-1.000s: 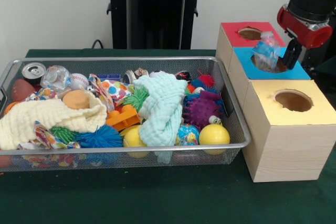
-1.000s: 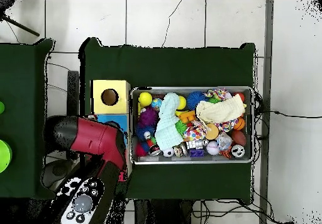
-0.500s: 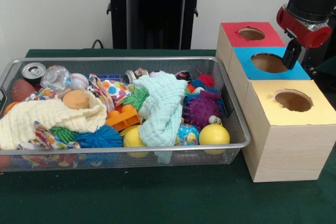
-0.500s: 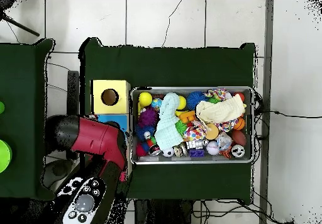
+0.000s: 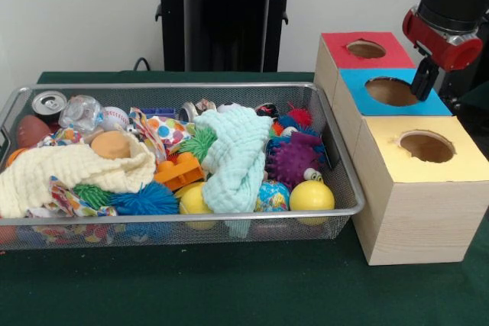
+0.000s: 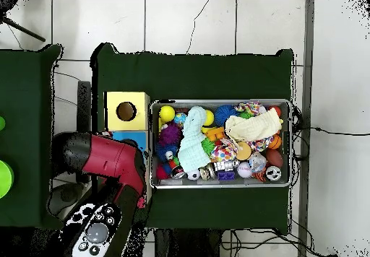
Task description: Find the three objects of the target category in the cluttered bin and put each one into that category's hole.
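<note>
My pincer (image 5: pixel 425 82) hung over the blue-topped box (image 5: pixel 393 91), at the hole's 3 o'clock edge in the front view. Only a dark finger stub showed under the red wrist; I could not tell whether it was spread or pressed together. Nothing was visible in it.

Three boxes stood in a row at the bin's 3 o'clock side: red-topped box (image 5: pixel 365 50) farthest back, blue in the middle, yellow-topped box (image 5: pixel 425 147) nearest the camera. Each had one round hole on top. The blue hole looked empty from this angle.

The wire bin (image 5: pixel 183 219) was full of clutter: crushed soda can (image 5: pixel 49 103) at 10 o'clock, crumpled clear plastic bottle (image 5: pixel 80 112) just beside it, cream cloth (image 5: pixel 72 169) at 9, mint cloth (image 5: pixel 237 156) at centre, purple spiky ball (image 5: pixel 294 158) at 3, yellow ball (image 5: pixel 312 196) at 4, blue spiky ball (image 5: pixel 145 200) at 7.

Overhead, my arm (image 6: pixel 108 164) covered the blue and red boxes, at 9 o'clock from the bin.
</note>
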You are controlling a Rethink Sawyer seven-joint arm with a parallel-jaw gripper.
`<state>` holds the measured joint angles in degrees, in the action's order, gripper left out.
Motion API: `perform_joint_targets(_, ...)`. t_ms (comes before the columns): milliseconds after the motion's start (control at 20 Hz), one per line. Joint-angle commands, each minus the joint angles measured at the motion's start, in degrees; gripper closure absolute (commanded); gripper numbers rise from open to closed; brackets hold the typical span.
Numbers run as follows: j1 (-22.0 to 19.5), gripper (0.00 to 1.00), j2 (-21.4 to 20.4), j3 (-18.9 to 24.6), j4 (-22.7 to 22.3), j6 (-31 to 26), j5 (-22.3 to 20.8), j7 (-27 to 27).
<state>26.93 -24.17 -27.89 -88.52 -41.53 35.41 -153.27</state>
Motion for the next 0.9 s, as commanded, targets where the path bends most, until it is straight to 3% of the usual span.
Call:
perform_joint_targets(50,-1.1,1.0,4.3,5.5,-1.9,-1.4,-1.9,-8.9)
perform_joint_targets(200,-0.8,1.0,0.9,1.4,-0.3,-9.0,-5.8,-7.2)
perform_joint_targets(350,-3.2,1.0,-1.8,0.7,-1.2,-10.3,-8.5,-2.0)
perform_joint_targets(500,-6.7,1.0,-3.8,2.2,-3.5,-8.0,-10.6,3.5)
perform_joint_targets(900,-14.5,1.0,-10.3,6.5,-11.7,-0.4,-17.4,11.7)
